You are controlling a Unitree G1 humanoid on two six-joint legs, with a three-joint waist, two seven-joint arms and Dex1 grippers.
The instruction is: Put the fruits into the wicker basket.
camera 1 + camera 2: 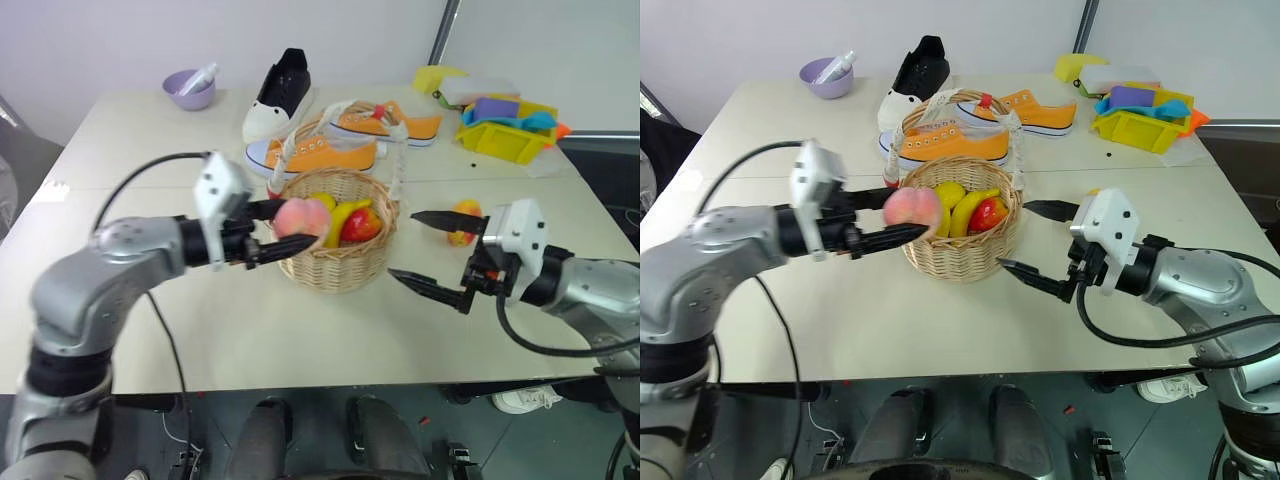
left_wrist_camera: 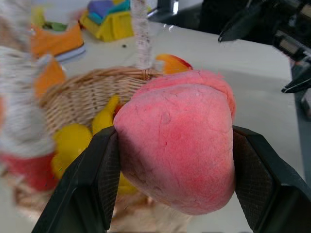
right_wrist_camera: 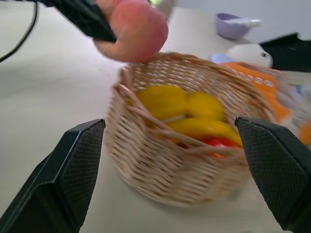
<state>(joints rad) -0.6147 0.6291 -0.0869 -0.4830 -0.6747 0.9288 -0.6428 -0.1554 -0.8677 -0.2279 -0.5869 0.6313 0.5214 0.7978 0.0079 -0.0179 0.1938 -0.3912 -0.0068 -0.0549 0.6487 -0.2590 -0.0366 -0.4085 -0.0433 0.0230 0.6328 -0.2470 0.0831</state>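
My left gripper (image 1: 297,226) is shut on the pink-orange peach (image 1: 304,214), holding it just above the near-left rim of the wicker basket (image 1: 335,262). The peach (image 2: 180,145) sits squeezed between the two black pads in the left wrist view. Yellow lemons, a banana and a red fruit (image 1: 362,224) lie inside the basket. The mango (image 1: 465,216), yellow-orange with a red blush, rests on the table to the basket's right, partly behind my right gripper. My right gripper (image 1: 401,245) is open and empty beside the basket's right wall, pointing at it.
Two orange sneakers (image 1: 322,155) and a black-and-white shoe (image 1: 278,95) lie behind the basket. A purple bowl (image 1: 190,90) stands at the back left, a yellow bin (image 1: 505,135) with cloths at the back right. The table's front edge (image 1: 300,385) runs close below.
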